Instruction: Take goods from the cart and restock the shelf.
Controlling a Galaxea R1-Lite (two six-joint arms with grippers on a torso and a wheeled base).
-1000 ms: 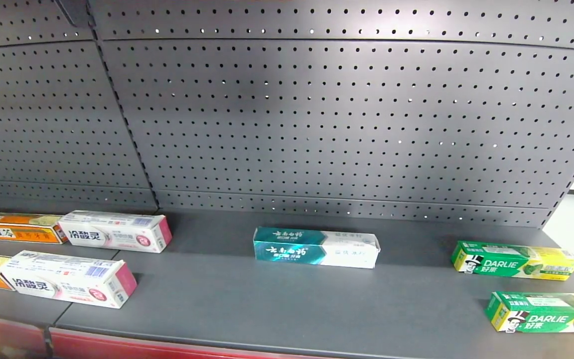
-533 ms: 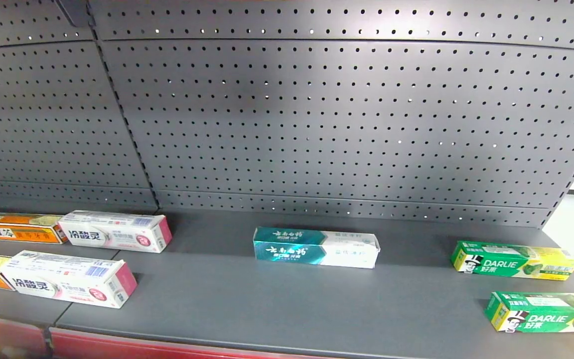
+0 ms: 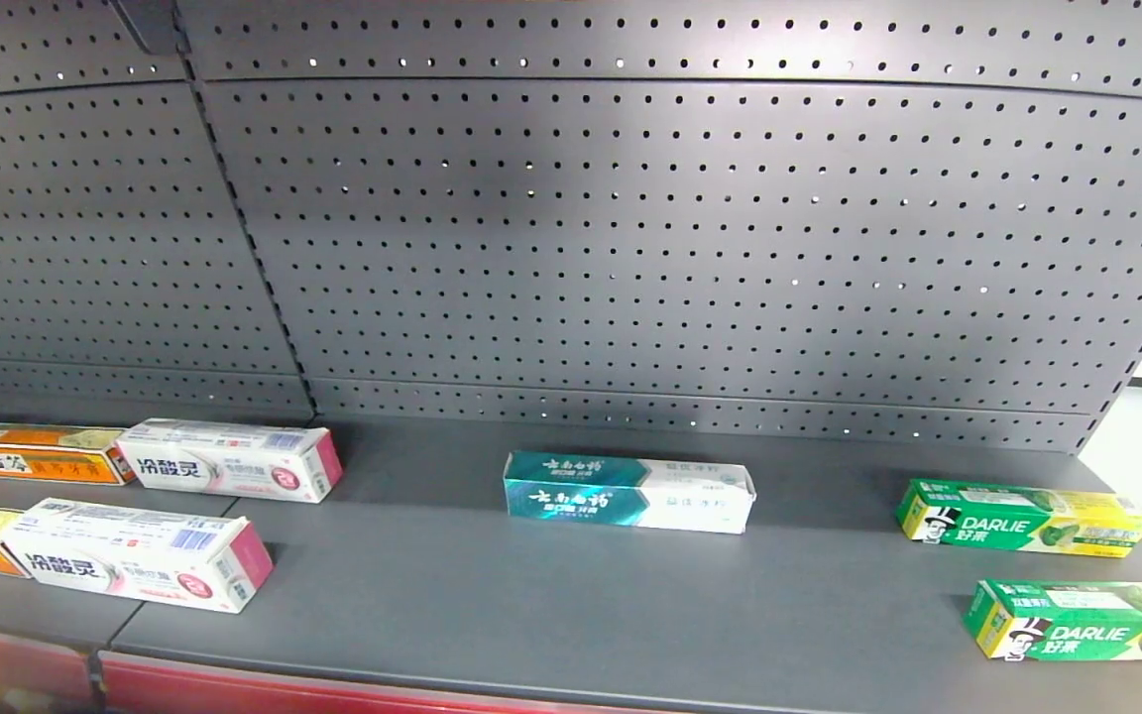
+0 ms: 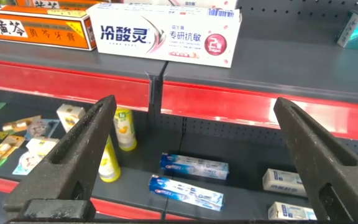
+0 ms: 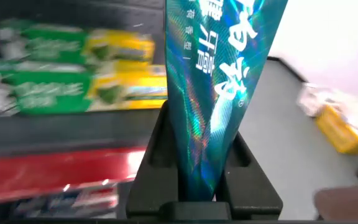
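Observation:
My right gripper (image 5: 201,152) is shut on a shiny teal toothpaste box (image 5: 222,62) that stands up out of its fingers, in front of the shelf's right end where green and yellow boxes (image 5: 73,68) lie. My left gripper (image 4: 194,104) hangs open with nothing in it, just below the shelf's red front edge (image 4: 241,102), facing a pink-and-white box (image 4: 166,34). On the grey shelf (image 3: 531,605) lie a teal-and-white box (image 3: 628,492) in the middle, two green boxes (image 3: 1022,516) at the right, and pink-and-white boxes (image 3: 231,460) and orange boxes (image 3: 41,453) at the left.
A perforated grey back panel (image 3: 630,248) rises behind the shelf. The lower shelf holds blue boxes (image 4: 194,167), yellow bottles (image 4: 124,127) and other small goods. A yellow item (image 5: 347,127) lies on the floor beyond the shelf's right end. Bare shelf surface runs in front of the teal-and-white box.

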